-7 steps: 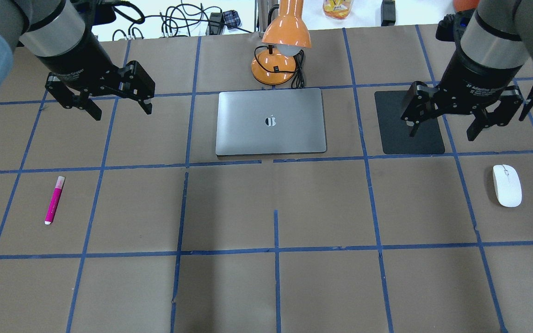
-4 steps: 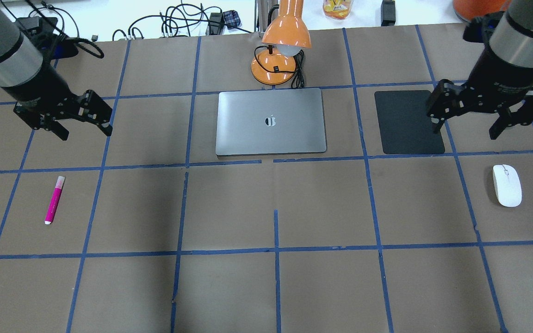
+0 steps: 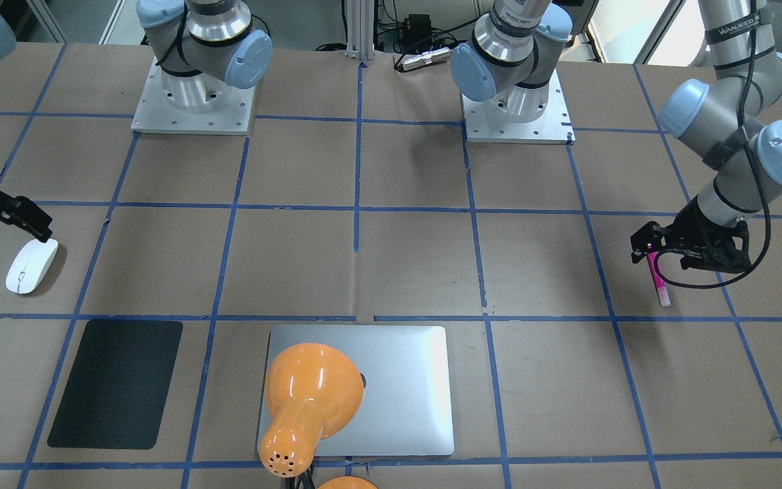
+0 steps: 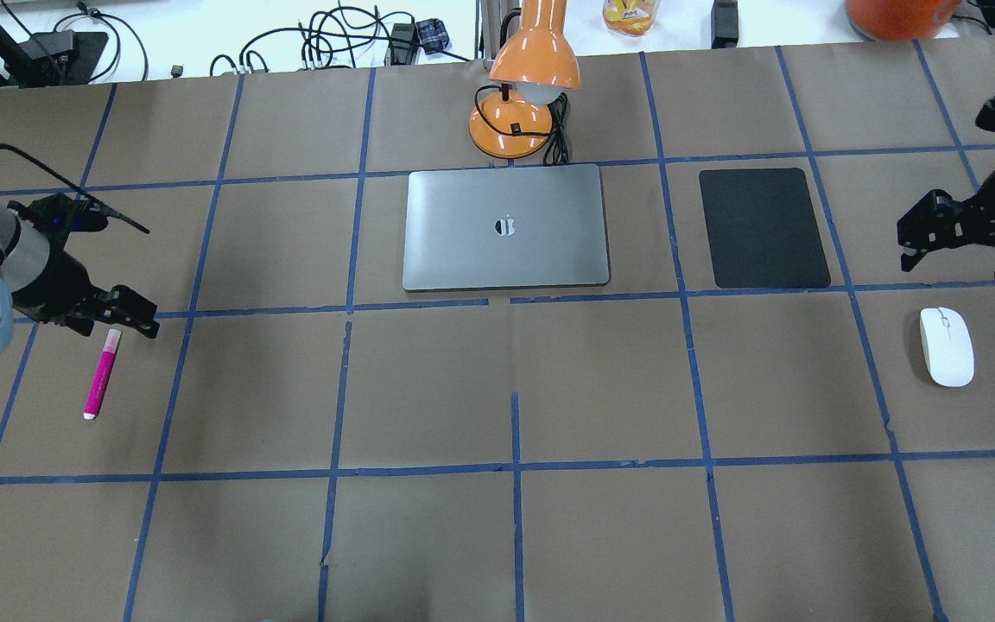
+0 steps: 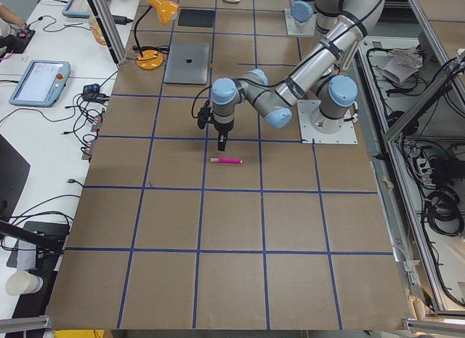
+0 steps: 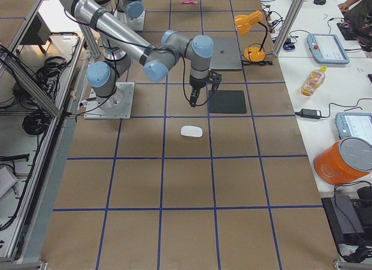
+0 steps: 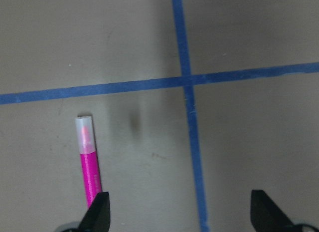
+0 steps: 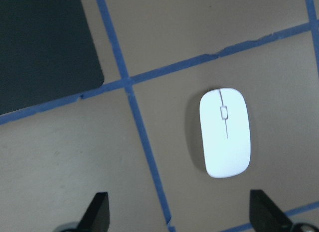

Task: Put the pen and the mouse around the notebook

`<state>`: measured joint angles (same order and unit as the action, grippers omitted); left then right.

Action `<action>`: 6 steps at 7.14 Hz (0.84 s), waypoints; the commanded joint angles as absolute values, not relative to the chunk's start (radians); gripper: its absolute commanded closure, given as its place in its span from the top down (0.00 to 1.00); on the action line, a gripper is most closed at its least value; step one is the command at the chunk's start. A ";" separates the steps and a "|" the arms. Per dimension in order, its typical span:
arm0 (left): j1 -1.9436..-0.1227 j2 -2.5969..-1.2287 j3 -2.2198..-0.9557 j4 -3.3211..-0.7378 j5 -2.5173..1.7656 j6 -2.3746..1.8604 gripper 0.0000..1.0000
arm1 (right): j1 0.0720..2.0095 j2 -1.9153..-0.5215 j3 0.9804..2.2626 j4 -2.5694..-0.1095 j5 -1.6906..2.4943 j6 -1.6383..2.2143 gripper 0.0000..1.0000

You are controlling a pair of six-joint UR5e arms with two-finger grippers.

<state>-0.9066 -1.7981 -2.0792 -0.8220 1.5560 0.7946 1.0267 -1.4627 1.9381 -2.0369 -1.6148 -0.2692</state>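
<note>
The pen (image 4: 103,374) lies well left of the notebook (image 4: 506,227) and nearer the robot, the mouse (image 4: 947,346) well right of it. The left gripper (image 7: 180,212) hangs by the pen's capped end, jaws wide and empty; the right gripper (image 8: 179,212), near the mouse, likewise.

The left gripper (image 3: 647,251) hangs over the pen (image 3: 660,282); the right gripper (image 3: 36,228) hangs just beside the mouse (image 3: 31,266).
</note>
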 commanded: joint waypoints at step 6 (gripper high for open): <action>-0.857 -1.908 -2.097 -0.696 1.545 0.838 0.12 | 0.933 -1.232 1.962 -2.243 -1.651 -0.449 1.00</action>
<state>-0.8567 -1.9071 -2.0965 -0.6975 1.5496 0.8383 0.9451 -1.2367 1.9606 -2.2388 -1.6418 -0.4181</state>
